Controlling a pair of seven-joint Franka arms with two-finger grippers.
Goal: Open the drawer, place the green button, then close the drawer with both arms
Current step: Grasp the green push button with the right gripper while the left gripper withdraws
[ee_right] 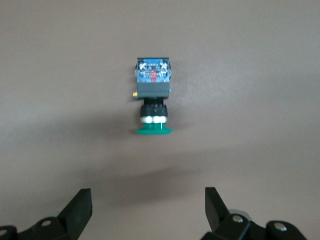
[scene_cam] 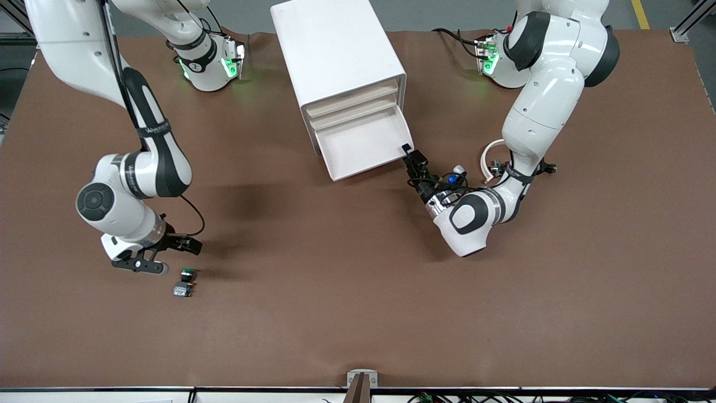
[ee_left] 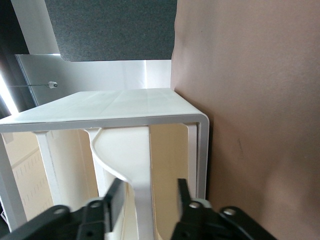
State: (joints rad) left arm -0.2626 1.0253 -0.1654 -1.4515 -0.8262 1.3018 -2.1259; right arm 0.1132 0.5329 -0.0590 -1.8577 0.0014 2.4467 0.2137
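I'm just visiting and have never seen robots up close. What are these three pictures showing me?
Two white robot arms work at a brown table. The big picture looks down from across the table; the other two come from cameras on each arm's wrist. A white cabinet stands in the middle with its bottom drawer pulled open. The left claw is at that drawer's front corner, its fingers either side of the drawer's front edge. The right claw is open and holds nothing, just beside a small green-capped button lying on its side on the table. Its wrist camera sees the button ahead of the fingers.
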